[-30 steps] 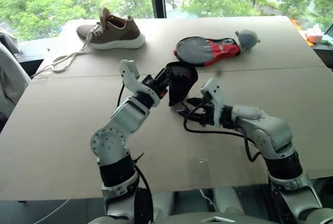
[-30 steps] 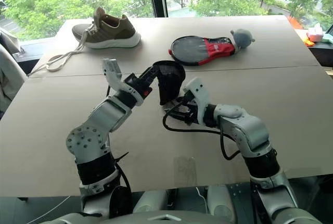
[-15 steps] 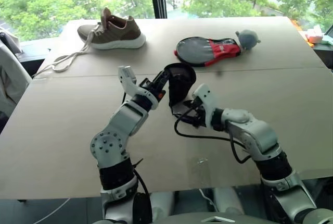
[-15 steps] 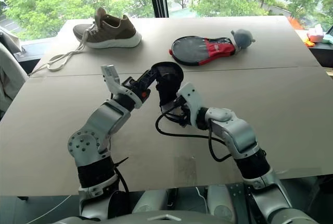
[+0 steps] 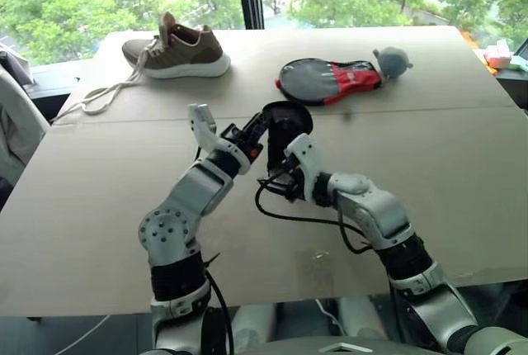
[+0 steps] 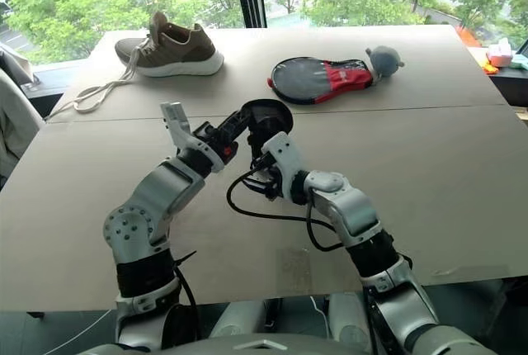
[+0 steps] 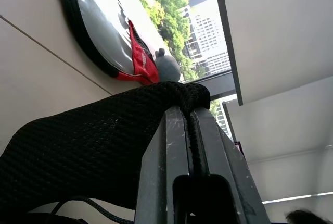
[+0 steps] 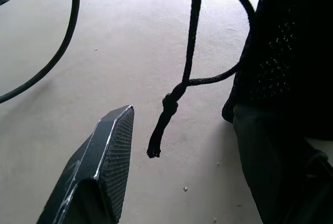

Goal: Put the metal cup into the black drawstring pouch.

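My left gripper [image 5: 263, 125] is shut on the rim of the black drawstring pouch [image 5: 285, 127] and holds it up off the table, mouth facing up and toward me. In the left wrist view the mesh fabric [image 7: 88, 151] is pinched between the closed fingers [image 7: 174, 146]. My right gripper [image 5: 275, 182] stands open just below and beside the pouch. In the right wrist view the knotted drawstring cord [image 8: 167, 104] hangs between its two fingers [image 8: 106, 156], with the pouch [image 8: 283, 41] over the other one. The metal cup is hidden.
A brown shoe [image 5: 176, 45] with a long white lace [image 5: 99, 99] lies at the far left. A black-and-red paddle cover [image 5: 327, 80] and a grey plush ball [image 5: 393, 60] lie at the back. My right arm's black cable [image 5: 301, 217] loops on the tan table [image 5: 462, 165].
My right gripper has moved left and slightly down, in under the hanging pouch, still open. The left gripper has kept its place and its hold, rolling a little.
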Robot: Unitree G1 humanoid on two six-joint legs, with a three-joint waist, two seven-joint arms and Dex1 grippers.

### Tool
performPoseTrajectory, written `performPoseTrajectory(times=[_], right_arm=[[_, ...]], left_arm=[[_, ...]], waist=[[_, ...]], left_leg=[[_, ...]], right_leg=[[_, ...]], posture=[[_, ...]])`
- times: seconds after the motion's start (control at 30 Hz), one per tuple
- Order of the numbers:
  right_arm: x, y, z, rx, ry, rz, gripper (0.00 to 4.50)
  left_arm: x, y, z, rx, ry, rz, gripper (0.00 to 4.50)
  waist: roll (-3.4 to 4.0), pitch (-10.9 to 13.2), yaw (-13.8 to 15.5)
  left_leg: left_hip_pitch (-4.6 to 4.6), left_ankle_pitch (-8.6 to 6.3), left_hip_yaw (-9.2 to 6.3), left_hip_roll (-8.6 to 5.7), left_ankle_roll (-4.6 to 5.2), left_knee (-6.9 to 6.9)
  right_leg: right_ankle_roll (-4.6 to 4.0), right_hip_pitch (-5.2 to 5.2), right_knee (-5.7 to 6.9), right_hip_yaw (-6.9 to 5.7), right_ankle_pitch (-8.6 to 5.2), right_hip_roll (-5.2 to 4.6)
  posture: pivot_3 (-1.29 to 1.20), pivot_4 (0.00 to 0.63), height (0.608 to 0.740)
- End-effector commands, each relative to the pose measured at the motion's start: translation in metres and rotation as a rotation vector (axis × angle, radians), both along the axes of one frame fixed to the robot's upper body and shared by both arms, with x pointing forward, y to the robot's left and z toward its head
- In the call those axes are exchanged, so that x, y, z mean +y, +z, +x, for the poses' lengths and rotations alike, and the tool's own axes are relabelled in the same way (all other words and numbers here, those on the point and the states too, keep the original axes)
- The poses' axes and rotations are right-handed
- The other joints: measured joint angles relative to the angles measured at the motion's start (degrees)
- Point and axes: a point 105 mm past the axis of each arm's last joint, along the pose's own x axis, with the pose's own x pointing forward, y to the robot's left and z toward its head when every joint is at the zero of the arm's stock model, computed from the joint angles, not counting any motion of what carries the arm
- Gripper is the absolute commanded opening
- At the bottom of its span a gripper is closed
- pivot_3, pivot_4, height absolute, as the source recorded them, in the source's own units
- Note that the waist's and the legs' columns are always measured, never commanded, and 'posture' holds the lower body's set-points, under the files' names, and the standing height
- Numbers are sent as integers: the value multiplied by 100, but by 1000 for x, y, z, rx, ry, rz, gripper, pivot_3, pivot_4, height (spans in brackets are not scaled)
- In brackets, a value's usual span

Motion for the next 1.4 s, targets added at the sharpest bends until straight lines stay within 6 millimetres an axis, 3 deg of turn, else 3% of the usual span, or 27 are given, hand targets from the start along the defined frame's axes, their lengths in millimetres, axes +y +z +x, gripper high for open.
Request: performPoseTrajectory(times=[0.03,0.07,0.2,0.23,0.33,0.5,0.67,0.77,0.9,0.97,1.2,1.4], right_arm=[[4,15,5,-61,-2,35,2169],[3,14,6,-62,-6,37,1993],[-2,17,7,-58,-17,59,85],[-3,17,6,-56,-13,63,32],[-10,19,6,-78,-16,62,32],[-39,35,8,-168,-37,4,32],[-65,56,8,-315,-32,-129,32],[-76,68,11,-412,-35,-216,0],[-91,78,18,-562,-40,-378,0],[-103,92,29,-691,-81,-479,0],[-119,161,56,-1180,-221,-656,0],[-104,222,49,-1512,-265,-590,0]], left_arm=[[-4,9,-2,-34,-23,-15,0],[-4,10,-2,-35,-21,-18,0],[-2,8,-3,-33,-18,-19,0],[-2,7,-3,-31,-18,-19,0],[-1,6,-2,-24,-13,-11,0],[7,9,-4,-53,5,-23,0],[6,36,-19,-212,-62,-114,0],[3,50,-31,-296,-130,-182,871],[3,47,-34,-278,-145,-148,2744],[4,48,-40,-283,-174,-159,3607],[5,51,-46,-342,-192,-14,3607],[-6,42,-37,-450,-243,329,3607]], waist=[[0,0,-1],[0,0,0],[0,0,-21],[0,0,-23],[0,0,-27],[0,0,-21],[0,1,-22],[0,2,-52],[-1,2,-37],[-1,3,-37],[-13,12,-34],[-22,25,-32]], left_leg=[[0,0,-1,0,0,0],[0,0,-1,0,0,0],[0,0,-1,0,0,-2],[0,0,-1,0,0,-3],[0,0,-1,0,0,-3],[-1,0,-1,-1,0,-3],[-2,-1,-1,-1,1,-4],[-2,-1,2,2,1,-6],[0,0,3,2,1,-6],[-1,0,4,2,1,-5],[0,0,14,2,0,-6],[-6,0,18,1,0,-11]], right_leg=[[0,0,0,0,0,0],[0,0,0,-1,0,0],[0,0,0,0,0,0],[0,-1,0,0,0,0],[0,-1,0,0,0,0],[0,0,-1,0,0,-1],[0,0,-3,-1,-1,-2],[0,-2,-3,0,-1,-1],[0,0,-4,0,-2,-2],[0,0,-5,1,-2,-3],[0,-1,-6,7,-2,-3],[0,-9,-10,10,-2,0]], posture=[[0,150,736],[0,150,736],[0,150,736],[0,150,736],[0,150,736],[0,150,736],[0,150,736],[0,150,736],[0,150,736],[0,150,736],[0,150,736],[0,150,736]])
